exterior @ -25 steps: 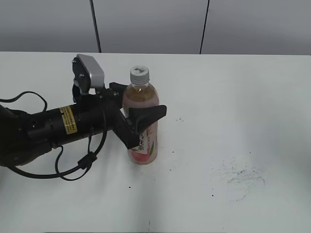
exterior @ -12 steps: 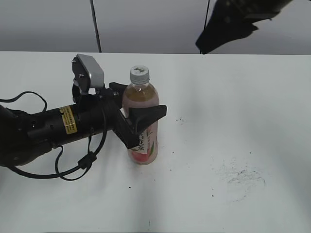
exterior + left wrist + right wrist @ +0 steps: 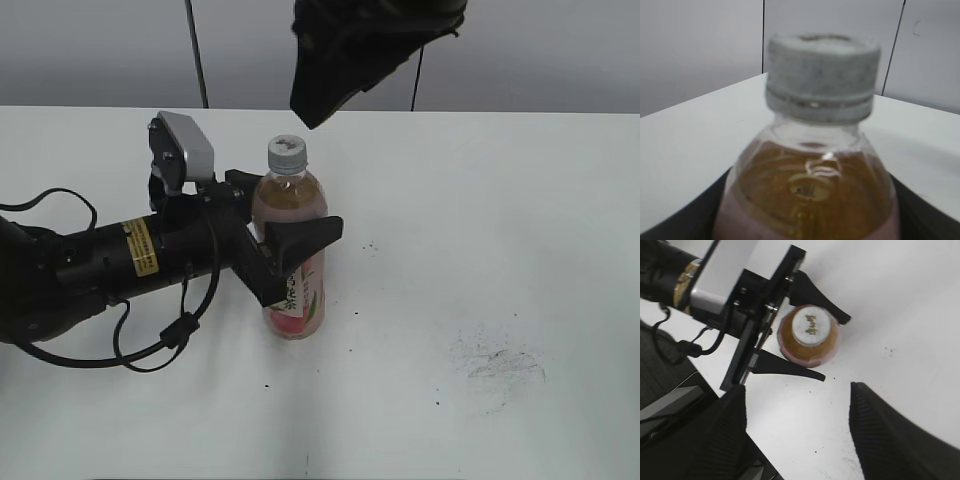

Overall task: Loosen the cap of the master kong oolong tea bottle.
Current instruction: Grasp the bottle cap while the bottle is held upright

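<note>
The bottle (image 3: 292,250) stands upright on the white table (image 3: 480,220), and everything else is best placed from it. The left gripper (image 3: 285,222) reaches in from the bottle's left and is clamped on its body at about mid-height, one finger (image 3: 305,238) crossing in front of the label, the other tucked behind the shoulder. From the right wrist view you look almost straight down: the two dark fingers sit hard against opposite sides of the bottle (image 3: 809,335), so the holding part of the job looks done.

The cap (image 3: 286,153) is on the neck and seated square; in the left wrist view its collar ring (image 3: 820,102) sits snug under it, with no gap I can make out. So, as I judge it, no loosening has happened yet.

The right gripper (image 3: 318,95) hangs above the bottle, a little up and to the right of the cap, well clear of it and touching nothing. Its two ribbed fingers (image 3: 890,435) stand wide apart, with the cap (image 3: 811,326) showing beyond and between them, off toward the top of that view.

What is left: bring that gripper over the cap, close on it and twist.
</note>
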